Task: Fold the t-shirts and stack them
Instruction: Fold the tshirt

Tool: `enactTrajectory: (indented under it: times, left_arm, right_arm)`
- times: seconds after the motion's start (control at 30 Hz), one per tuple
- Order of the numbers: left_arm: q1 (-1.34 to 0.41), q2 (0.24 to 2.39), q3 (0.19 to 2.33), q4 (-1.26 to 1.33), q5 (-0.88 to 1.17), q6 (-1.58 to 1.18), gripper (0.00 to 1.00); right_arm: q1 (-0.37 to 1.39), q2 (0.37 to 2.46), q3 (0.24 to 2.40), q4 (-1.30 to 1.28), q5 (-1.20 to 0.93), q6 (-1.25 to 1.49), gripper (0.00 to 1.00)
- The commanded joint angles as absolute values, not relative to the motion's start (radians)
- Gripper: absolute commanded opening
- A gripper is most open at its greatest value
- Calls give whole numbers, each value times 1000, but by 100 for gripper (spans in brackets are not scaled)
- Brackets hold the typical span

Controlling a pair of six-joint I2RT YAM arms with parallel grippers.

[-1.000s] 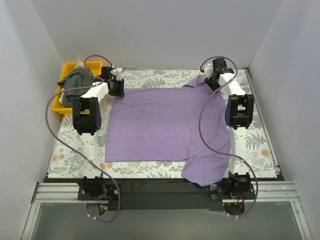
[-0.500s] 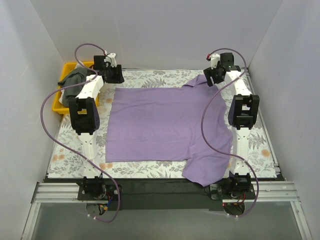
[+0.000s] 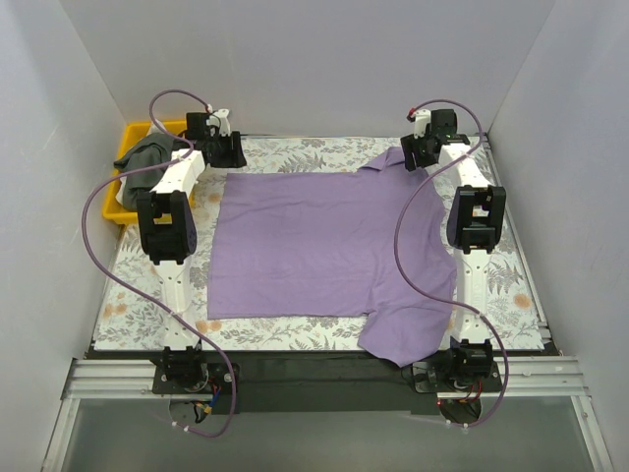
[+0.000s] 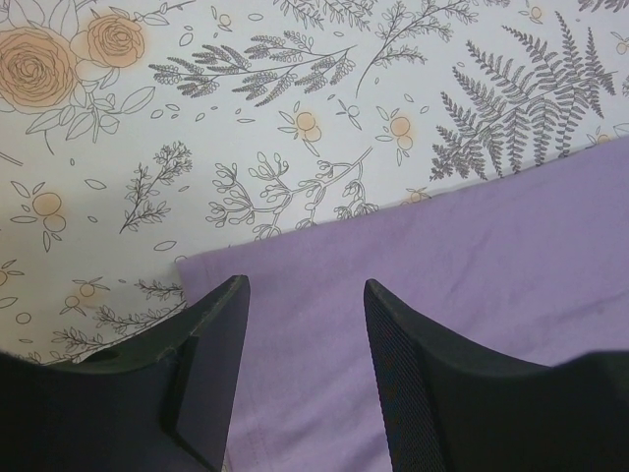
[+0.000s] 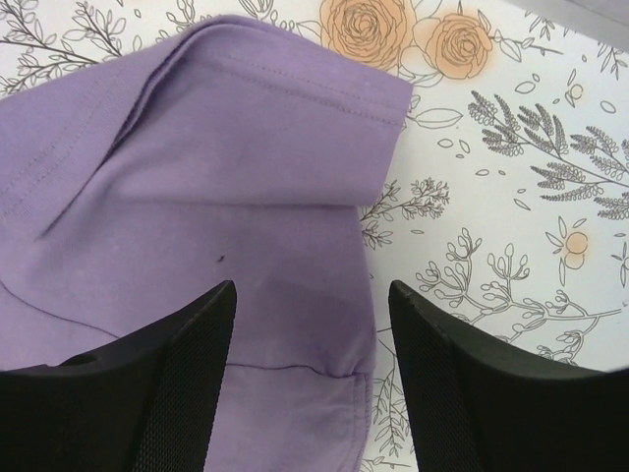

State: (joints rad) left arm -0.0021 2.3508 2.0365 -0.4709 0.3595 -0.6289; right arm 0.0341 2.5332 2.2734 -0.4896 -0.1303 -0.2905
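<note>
The purple shirt [image 3: 324,246] is lying spread across the middle of the worktop [image 3: 133,285], its near-right part drooping over the near edge. The grey-green shirt [image 3: 152,155] is sitting bunched in the tray [image 3: 129,140] at the far-left corner. The left end effector [image 4: 305,295] is hovering half open and empty above the purple shirt's far-left corner. The right end effector [image 5: 313,295] is hovering wider open and empty over the folded sleeve [image 5: 246,128] near the far-right corner.

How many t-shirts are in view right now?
2. The lilac-purple t-shirt lies spread across the table. The dark grey-green t-shirt sits bunched in the yellow tray at the far left corner. Others could be hidden under it.
</note>
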Motion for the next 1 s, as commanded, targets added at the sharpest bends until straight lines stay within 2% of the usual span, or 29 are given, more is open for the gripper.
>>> enactTrajectory:
  times: [0.0, 0.17, 0.43, 0.57, 0.63, 0.67, 0.77, 0.97]
  left_arm:
    - [-2, 2350, 2022, -479, 362, -626, 49]
    - [-2, 2364, 2020, -483, 339, -618, 49]
    - [-2, 2385, 2046, -508, 324, -615, 49]
    - [-2, 2388, 2045, -505, 308, -611, 48]
    - [-2, 2408, 2063, -506, 287, -606, 47]
    - [-2, 2417, 2074, -506, 278, -603, 47]
    - [31, 2456, 2129, -506, 279, -597, 44]
    - [32, 2485, 2149, -486, 311, -535, 43]
  right_arm:
    - [23, 2539, 2258, -448, -109, -287, 70]
    - [23, 2565, 2253, -474, -101, -293, 66]
    - [23, 2585, 2254, -509, -129, -253, 55]
    - [21, 2585, 2249, -514, -127, -250, 24]
    - [23, 2580, 2249, -512, -117, -262, 20]
    - [23, 2576, 2252, -512, -114, -267, 13]
    - [23, 2563, 2249, -512, -94, -293, 2]
    - [23, 2548, 2238, -512, -78, -318, 1]
